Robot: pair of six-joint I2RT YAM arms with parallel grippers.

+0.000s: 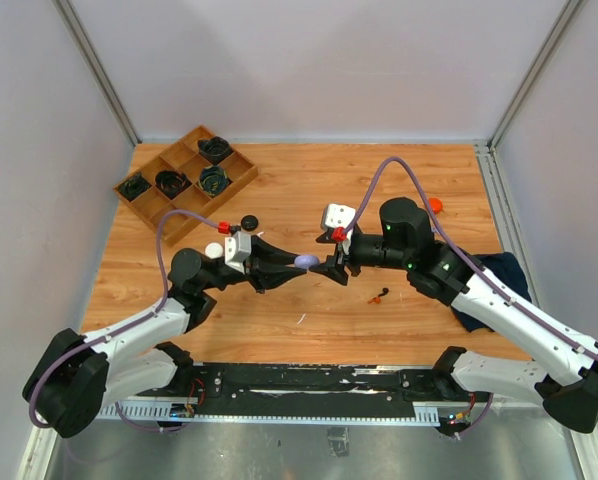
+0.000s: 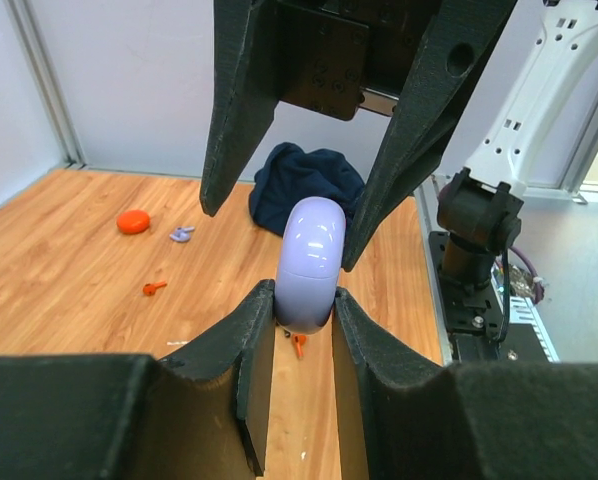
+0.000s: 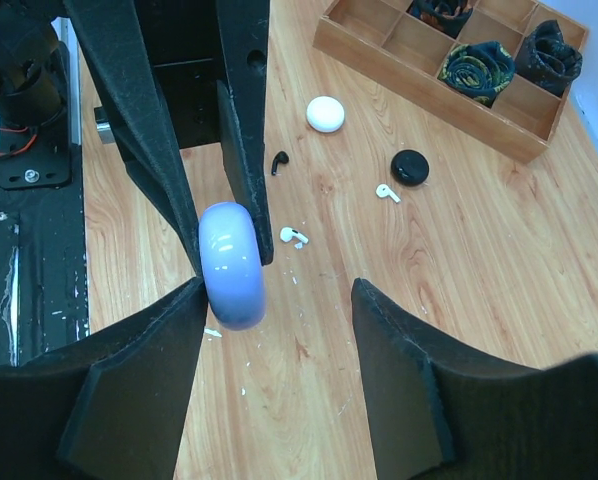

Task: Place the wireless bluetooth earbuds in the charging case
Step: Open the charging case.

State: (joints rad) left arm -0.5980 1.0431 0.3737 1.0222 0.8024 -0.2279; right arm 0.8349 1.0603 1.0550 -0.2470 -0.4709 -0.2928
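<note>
A pale purple round charging case [image 1: 306, 261] hangs closed above the table's middle, with my left gripper [image 1: 297, 264] shut on it. In the left wrist view the case [image 2: 312, 265] sits pinched on edge between the fingertips of the left gripper [image 2: 304, 300]. My right gripper [image 3: 279, 290] faces it, open, with the case [image 3: 231, 265] against its left finger and a wide gap on the other side. On the wood lie earbuds: two white ones [image 3: 293, 236] [image 3: 386, 192], two black ones [image 3: 278, 161], a pale purple one [image 2: 182, 234] and two red-orange ones [image 2: 154, 288].
A wooden compartment tray [image 1: 184, 175] with rolled-up dark patterned cloths stands at the back left. A white case [image 1: 213, 251] and a black case [image 1: 248, 222] lie near the left arm, an orange case [image 1: 435, 205] at the right. A dark blue cloth [image 1: 494, 275] lies under the right arm.
</note>
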